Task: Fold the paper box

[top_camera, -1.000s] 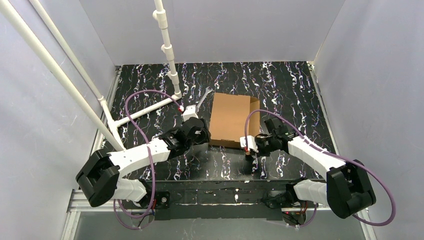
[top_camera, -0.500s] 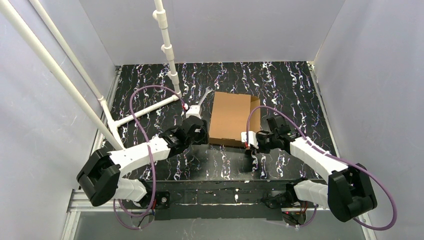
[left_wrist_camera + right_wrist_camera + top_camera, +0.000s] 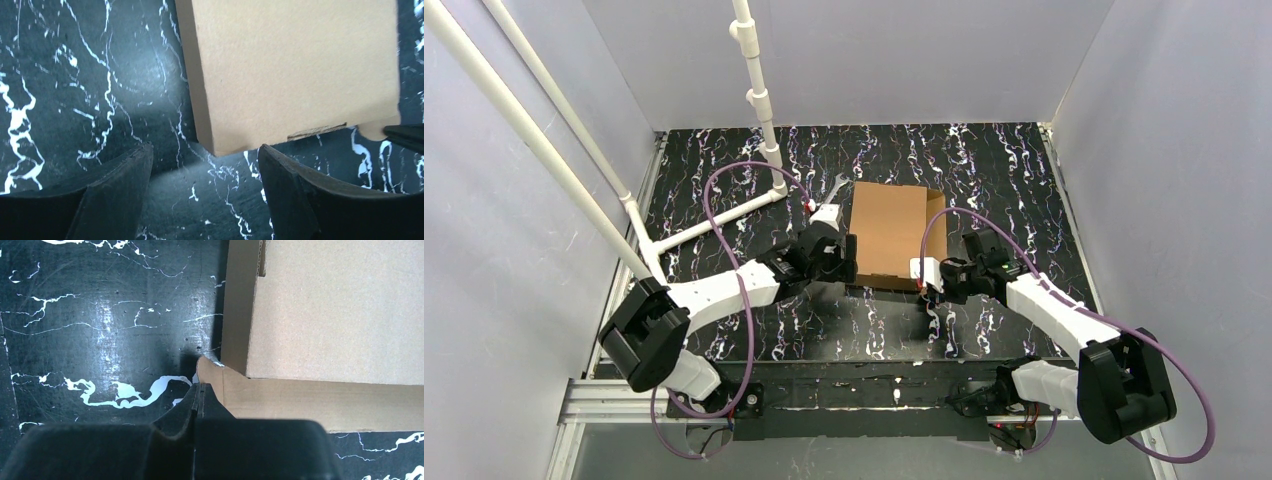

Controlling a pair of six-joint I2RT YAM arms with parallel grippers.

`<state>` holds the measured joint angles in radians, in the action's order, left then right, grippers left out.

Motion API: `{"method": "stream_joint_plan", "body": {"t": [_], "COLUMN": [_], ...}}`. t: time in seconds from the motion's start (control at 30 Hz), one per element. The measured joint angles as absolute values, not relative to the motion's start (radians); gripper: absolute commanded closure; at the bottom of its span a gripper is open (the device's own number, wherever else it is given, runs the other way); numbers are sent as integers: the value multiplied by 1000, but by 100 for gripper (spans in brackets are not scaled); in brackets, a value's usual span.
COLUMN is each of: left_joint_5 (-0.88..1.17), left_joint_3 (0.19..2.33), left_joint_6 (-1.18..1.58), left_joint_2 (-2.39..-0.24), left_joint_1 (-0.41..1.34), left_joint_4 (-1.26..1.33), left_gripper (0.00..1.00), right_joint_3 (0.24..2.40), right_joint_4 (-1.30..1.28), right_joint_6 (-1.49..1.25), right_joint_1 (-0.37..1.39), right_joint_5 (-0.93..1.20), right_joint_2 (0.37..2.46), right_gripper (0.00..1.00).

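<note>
The paper box lies on the black marbled table as a shallow brown cardboard shape with its lid down. In the left wrist view its near-left corner sits just beyond my left gripper. That gripper is open, with only table between its fingers. My right gripper is shut, its tip at the corner of a flap that sticks out from the box's near side. Nothing shows between its jaws. From above, the left gripper and right gripper flank the box's near edge.
A white pipe frame stands at the back left, its foot resting on the table. A silver wrench lies just left of the box's far corner. Grey walls close in the table on three sides.
My left arm has shifted slightly right at the box's near-left corner and its gripper has opened wider. My right gripper has shut and crept up to the box's near edge.
</note>
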<state>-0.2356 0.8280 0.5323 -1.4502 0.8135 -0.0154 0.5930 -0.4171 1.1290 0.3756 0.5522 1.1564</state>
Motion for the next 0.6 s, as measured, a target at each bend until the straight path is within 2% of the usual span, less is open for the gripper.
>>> {"method": "stream_joint_plan", "body": {"t": [0.17,0.37,0.6], "left_joint_5": [-166,-93,7], "left_joint_3": [828,827,816], "left_joint_6": [551,596,642], "left_joint_2": [-1456,-1517,-1552], "left_joint_1": [766,713,678], "left_joint_4": [51,96,169], "left_gripper": [24,28,39], "right_joint_3": [593,593,593], "right_joint_4": [-418,-418,-418], "right_joint_6": [1129,1129,1129], "right_joint_1": [365,358,345], "right_joint_5": [559,569,580], "right_joint_2": [1158,1162,1169], "right_gripper": [99,99,99]}}
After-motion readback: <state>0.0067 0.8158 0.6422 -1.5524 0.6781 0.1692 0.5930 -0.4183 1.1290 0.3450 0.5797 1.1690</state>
